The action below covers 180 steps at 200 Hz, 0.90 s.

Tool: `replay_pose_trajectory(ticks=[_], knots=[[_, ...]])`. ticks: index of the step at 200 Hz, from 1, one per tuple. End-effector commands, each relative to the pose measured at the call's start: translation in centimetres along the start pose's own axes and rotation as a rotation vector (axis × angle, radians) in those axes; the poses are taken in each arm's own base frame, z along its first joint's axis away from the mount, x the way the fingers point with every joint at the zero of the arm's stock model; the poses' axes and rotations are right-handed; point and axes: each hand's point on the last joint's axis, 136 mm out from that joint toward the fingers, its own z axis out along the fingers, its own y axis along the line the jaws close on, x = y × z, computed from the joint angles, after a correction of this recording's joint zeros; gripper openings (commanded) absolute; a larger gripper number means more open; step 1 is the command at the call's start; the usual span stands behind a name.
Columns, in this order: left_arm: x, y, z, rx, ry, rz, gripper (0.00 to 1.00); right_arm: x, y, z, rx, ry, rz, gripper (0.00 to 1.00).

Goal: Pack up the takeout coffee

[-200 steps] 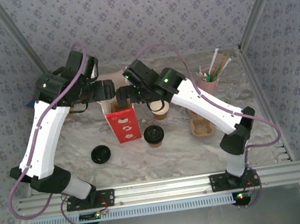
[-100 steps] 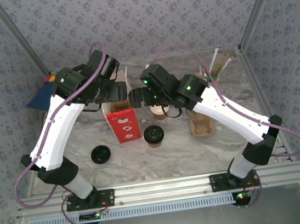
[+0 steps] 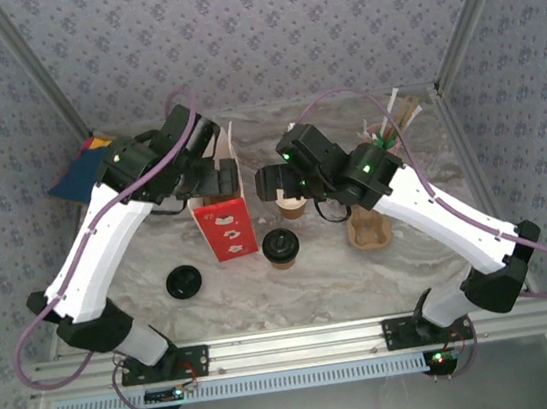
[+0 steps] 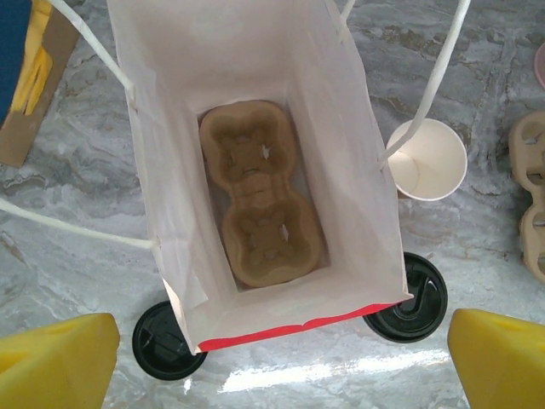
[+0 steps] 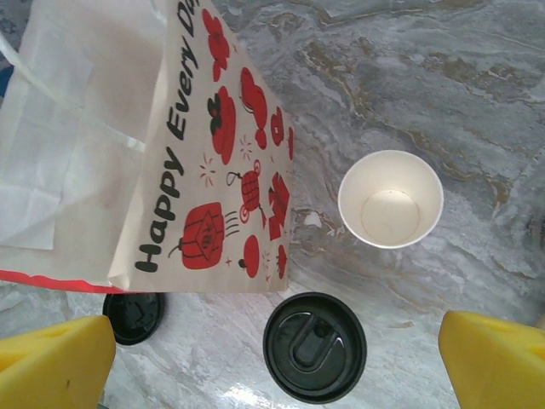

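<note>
Bag (image 4: 255,51) stands open under our left gripper (image 4: 277,362), carrier (image 4: 260,200) inside; our right gripper (image 5: 274,362) hangs over the open cup (image 5: 391,198) and lidded cup (image 5: 315,347). We see both spread wide, empty.

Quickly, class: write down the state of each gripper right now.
Left gripper: open, holding nothing.
Right gripper: open, holding nothing.
</note>
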Motion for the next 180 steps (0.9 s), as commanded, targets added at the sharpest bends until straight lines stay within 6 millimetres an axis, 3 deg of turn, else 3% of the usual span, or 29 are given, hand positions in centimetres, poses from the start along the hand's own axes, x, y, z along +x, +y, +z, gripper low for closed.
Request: replay_pose_trajectory(ticks=[1,55,91,134,159,180], knots=[[0.2,0.2,-1.7,0.101,-0.063,-0.047,1.00,1.0,-2.1,-0.5,0.072,0.015,0.029,1.00],[4.2,1.2,-0.2,0.235,-0.018,-0.122,1.00,4.5,-3.8,1.0,0.183,0.105,0.045,1.00],[7.1,2.5,1.4,0.221,0.041,-0.120,1.00,7.0,-3.2,3.4,0.234,0.193,0.015,1.00],[8.2,5.7,2.3,0.135,0.055,-0.201,1.00,9.4,-2.4,6.3,0.299,0.319,0.043,1.00],[8.3,7.7,2.7,0.096,0.043,-0.296,1.00,10.6,-2.2,7.4,0.312,0.359,0.069,0.86],[8.6,8.4,3.0,0.100,0.047,-0.351,1.00,11.4,-2.2,8.0,0.319,0.385,0.090,0.82]])
